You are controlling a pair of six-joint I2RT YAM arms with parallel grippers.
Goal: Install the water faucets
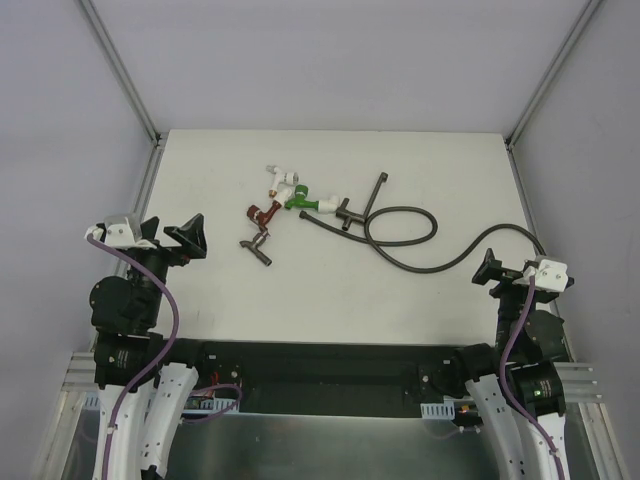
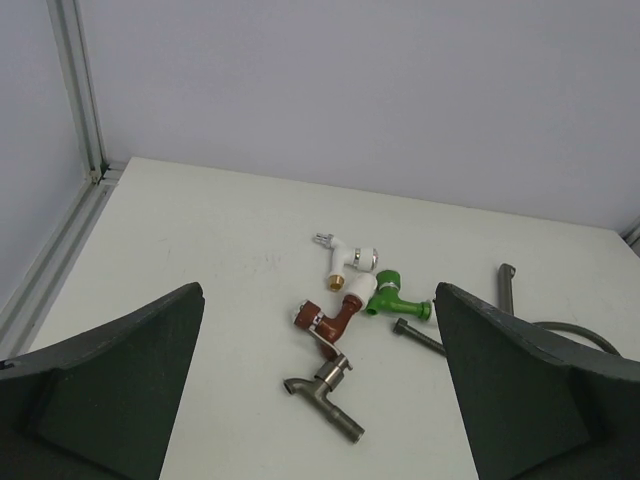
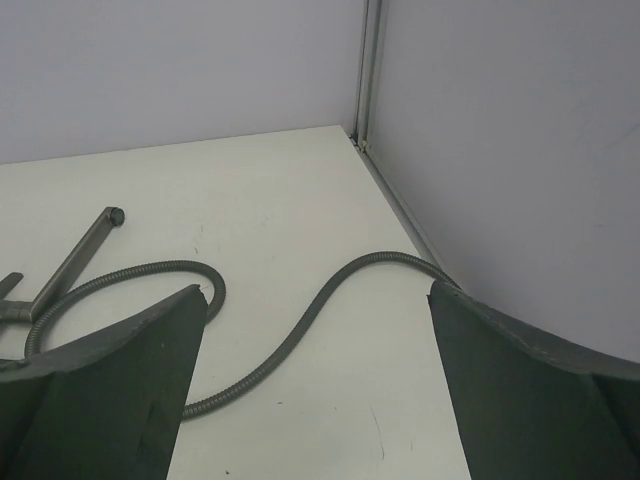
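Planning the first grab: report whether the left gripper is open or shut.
Open. In its wrist view the left gripper shows fingers wide apart, holding nothing.

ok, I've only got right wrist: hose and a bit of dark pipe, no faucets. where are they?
Observer: Four in a cluster just left of the pipe piece: white faucet, green faucet, red faucet, metal faucet.
Operator: any picked up?
Observer: No. The left gripper is open and empty, over the near-left of the table.
Operator: which one's closest to it?
Observer: The metal faucet, at the cluster's near-left end.
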